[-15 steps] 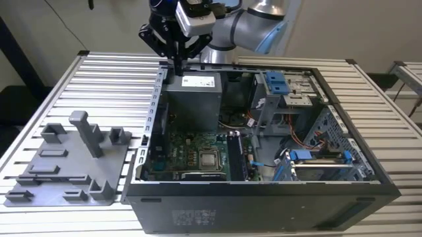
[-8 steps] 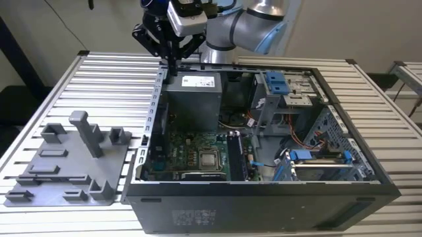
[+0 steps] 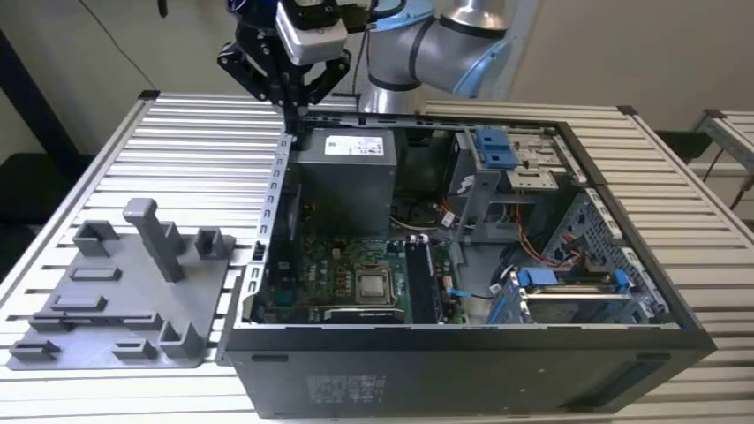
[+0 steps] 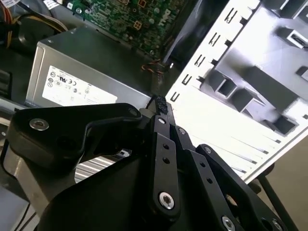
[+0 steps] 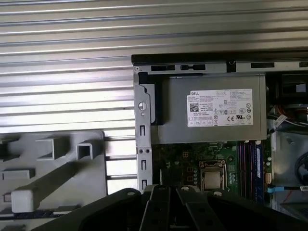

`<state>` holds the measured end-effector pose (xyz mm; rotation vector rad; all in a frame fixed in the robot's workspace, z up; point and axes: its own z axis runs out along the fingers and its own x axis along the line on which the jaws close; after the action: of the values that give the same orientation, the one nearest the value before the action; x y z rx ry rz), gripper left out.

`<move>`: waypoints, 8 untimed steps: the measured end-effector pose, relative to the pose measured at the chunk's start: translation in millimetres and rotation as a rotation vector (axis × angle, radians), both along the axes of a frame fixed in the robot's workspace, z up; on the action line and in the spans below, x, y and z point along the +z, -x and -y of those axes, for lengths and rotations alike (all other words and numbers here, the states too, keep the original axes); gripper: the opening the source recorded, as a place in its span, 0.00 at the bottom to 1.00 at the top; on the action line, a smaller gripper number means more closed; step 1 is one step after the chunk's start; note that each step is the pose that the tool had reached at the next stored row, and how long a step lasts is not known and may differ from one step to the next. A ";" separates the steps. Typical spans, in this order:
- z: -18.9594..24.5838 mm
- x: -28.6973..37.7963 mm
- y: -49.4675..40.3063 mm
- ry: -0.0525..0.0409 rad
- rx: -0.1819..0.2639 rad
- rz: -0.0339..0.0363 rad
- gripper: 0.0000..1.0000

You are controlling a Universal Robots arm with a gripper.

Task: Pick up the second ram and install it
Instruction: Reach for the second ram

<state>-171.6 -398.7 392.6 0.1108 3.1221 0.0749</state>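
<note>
Slatted metal table (image 3: 177, 141) carries an open PC case (image 3: 471, 362) lying on its side. The arm (image 3: 454, 35) comes in over the case's far edge. A grey fixture tray (image 3: 106, 329) with upright posts sits just beside the case, on the exterior view's left. Inside the case, the power supply (image 3: 342, 177) lies at the far end and the motherboard (image 3: 330, 274) nearer the camera. The gripper (image 3: 291, 104) hangs above the case's far corner, over the wall next to the power supply (image 5: 211, 110), touching nothing. In the second wrist view the gripper (image 4: 160, 108) has its fingers drawn together to a narrow tip, with nothing seen between them. Dark sticks stand upright in the memory slots (image 5: 250, 166) just beside the processor (image 3: 374, 285). The second ram (image 3: 421, 281) is probably one of these, but I can't tell which, nor whether it is fully latched. Judgement: no grasp or insertion is under way; the arm is moving slowly just above the case, so this is either before the pick or after seating. Any further grasp calls for the fingers to open first, and for a descent that clears the case wall and the tray posts.
</note>
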 end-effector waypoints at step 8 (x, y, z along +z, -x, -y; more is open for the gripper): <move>0.0 0.0 15.9 0.0000 0.000 -0.0020 0.11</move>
<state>-187.5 -398.7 392.6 0.1110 3.1241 0.0748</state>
